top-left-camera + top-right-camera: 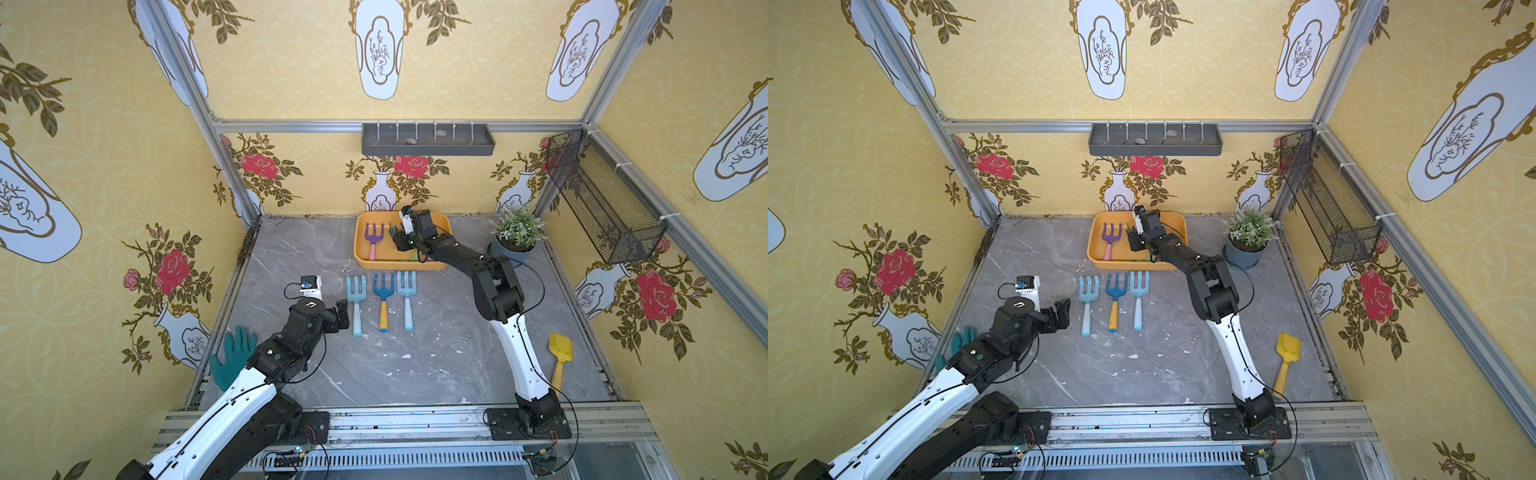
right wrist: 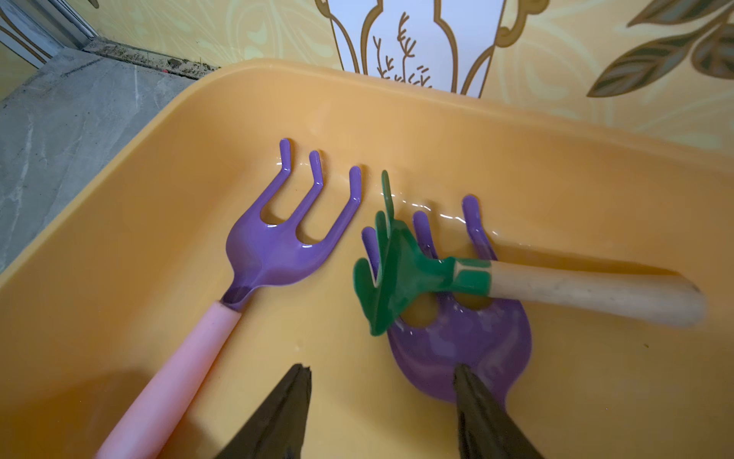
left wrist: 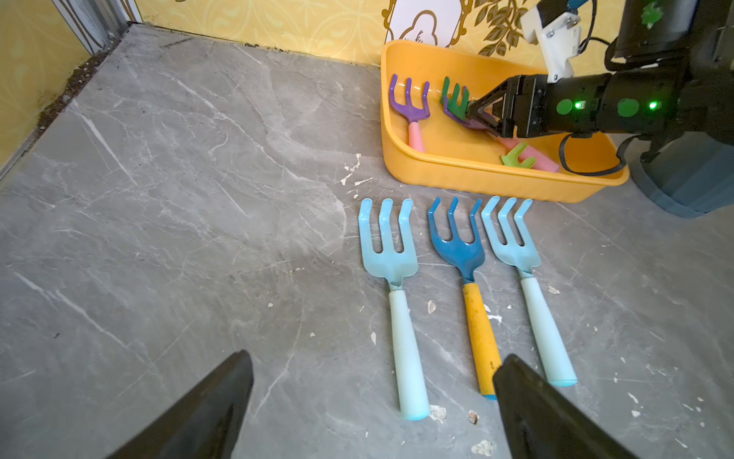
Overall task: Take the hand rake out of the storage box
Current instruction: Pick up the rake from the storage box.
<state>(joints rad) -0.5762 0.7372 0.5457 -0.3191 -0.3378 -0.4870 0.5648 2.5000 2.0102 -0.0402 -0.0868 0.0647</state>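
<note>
The orange storage box stands at the back wall. Inside it lies a purple hand rake with a pink handle. Beside it a second purple rake lies under a green rake with a wooden handle. My right gripper is down in the box, its jaws apart; one fingertip overlaps the second purple rake's head, and part of that head and tray floor show between them. My left gripper hangs open and empty above the table by three blue rakes.
Three blue rakes lie side by side in front of the box. A potted plant stands right of the box. A yellow shovel, a green glove, a grey wall trough and a mesh basket are around.
</note>
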